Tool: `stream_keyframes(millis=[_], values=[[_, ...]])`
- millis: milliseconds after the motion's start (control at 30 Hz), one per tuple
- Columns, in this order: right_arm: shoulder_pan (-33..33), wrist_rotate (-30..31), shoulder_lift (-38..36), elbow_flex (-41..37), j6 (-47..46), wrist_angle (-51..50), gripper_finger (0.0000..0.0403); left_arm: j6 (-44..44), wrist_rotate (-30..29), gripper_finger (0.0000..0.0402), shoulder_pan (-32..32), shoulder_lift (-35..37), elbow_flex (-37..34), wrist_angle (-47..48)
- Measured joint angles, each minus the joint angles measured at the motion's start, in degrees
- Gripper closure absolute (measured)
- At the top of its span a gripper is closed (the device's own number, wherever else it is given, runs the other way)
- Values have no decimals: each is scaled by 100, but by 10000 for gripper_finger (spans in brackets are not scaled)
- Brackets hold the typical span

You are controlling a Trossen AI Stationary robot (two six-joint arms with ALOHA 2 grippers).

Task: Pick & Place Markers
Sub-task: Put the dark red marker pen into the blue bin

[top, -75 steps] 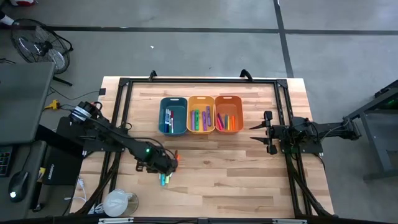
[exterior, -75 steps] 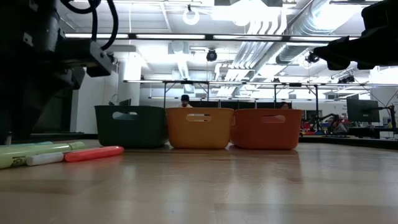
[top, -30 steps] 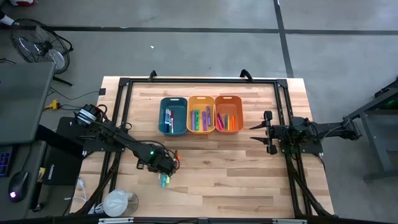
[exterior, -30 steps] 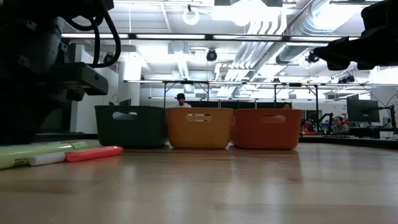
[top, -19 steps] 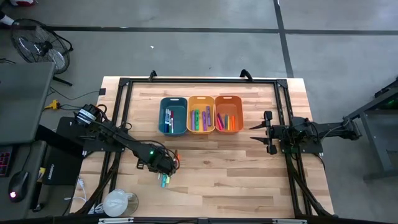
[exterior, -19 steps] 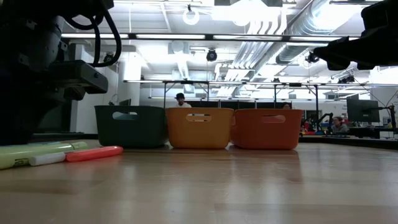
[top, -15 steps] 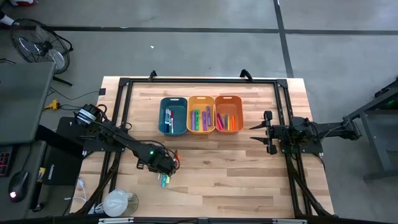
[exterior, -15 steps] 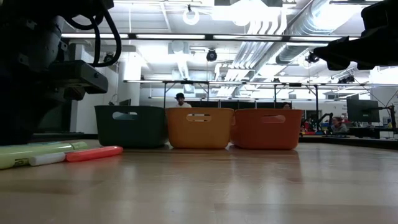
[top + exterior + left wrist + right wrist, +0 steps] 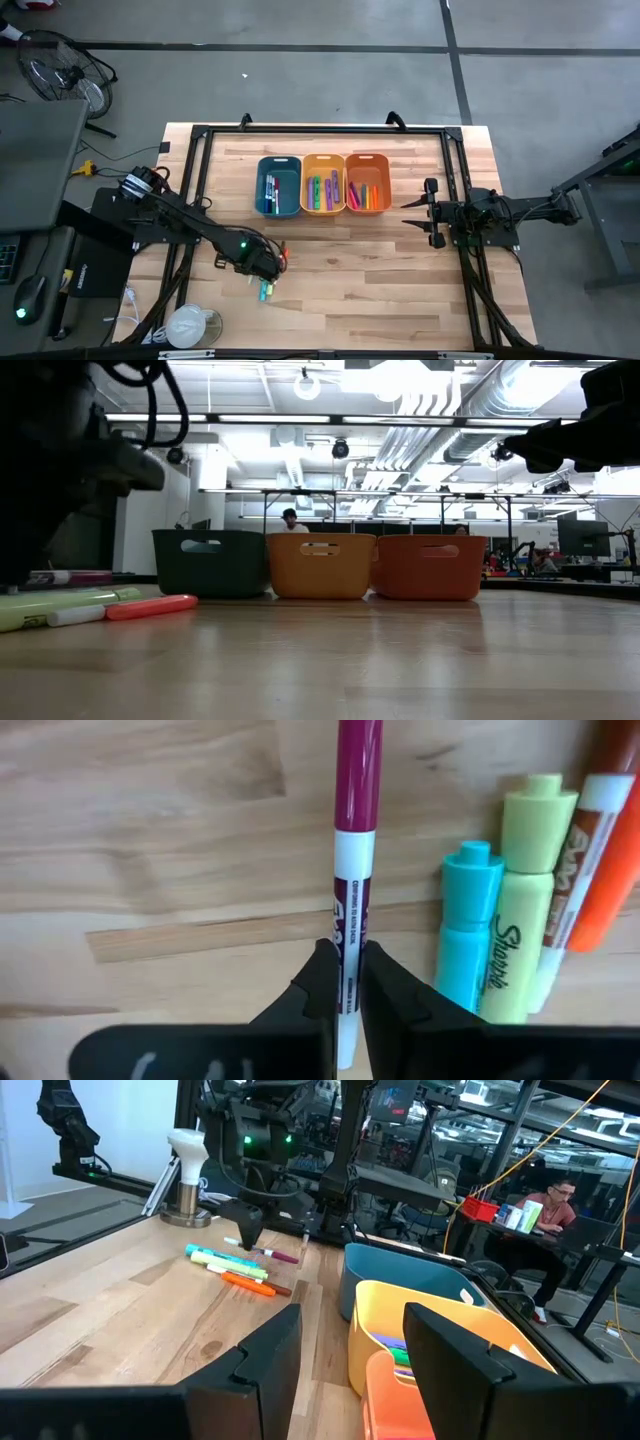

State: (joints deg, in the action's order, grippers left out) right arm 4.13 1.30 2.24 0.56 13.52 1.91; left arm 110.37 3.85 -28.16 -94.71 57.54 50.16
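Note:
My left gripper (image 9: 347, 955) hangs over the near left of the table (image 9: 262, 265), shut on a white marker with a magenta cap (image 9: 358, 780). That marker also shows in the low view (image 9: 70, 576). Beside it, loose markers lie flat on the wood: teal (image 9: 468, 920), yellow-green (image 9: 525, 890) and orange (image 9: 610, 850). More markers lie in the teal bin (image 9: 278, 186), the yellow-orange bin (image 9: 323, 184) and the orange bin (image 9: 367, 183). My right gripper (image 9: 350, 1370) waits open at the table's right (image 9: 415, 214), touching nothing. My left gripper pinches the marker's white barrel (image 9: 347, 925) between its two fingers, back from the magenta cap. The fingers come from above, point down and lie across the marker. The marker hangs about level, lifted clear of the table.
The three bins stand in a row at the far middle. A black frame rail (image 9: 320, 130) runs round the table. A white object (image 9: 188, 325) stands at the near left corner. Bare wood lies between the bins and the near edge. People sit in the room beyond.
My left gripper has moved a little sideways. The magenta-capped marker now hangs level, clear of the wood. The other loose markers have stayed where they were.

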Motion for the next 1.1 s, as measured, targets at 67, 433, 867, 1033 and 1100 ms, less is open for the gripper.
stream_keyframes(millis=[67,433,867,1033,1100], values=[[0,0,1,0,-1,0,236,0,-82,389,0,39,71,-26],[0,0,4,0,-1,0,236,78,-928,398,119,644,888,1487],[-1,0,4,0,0,0,236,-225,-1092,400,341,666,1250,1948],[0,0,4,0,-1,0,236,-256,-1105,401,341,666,1250,2235],[-1,0,4,0,0,0,236,-325,-1105,401,341,666,1244,2312]])
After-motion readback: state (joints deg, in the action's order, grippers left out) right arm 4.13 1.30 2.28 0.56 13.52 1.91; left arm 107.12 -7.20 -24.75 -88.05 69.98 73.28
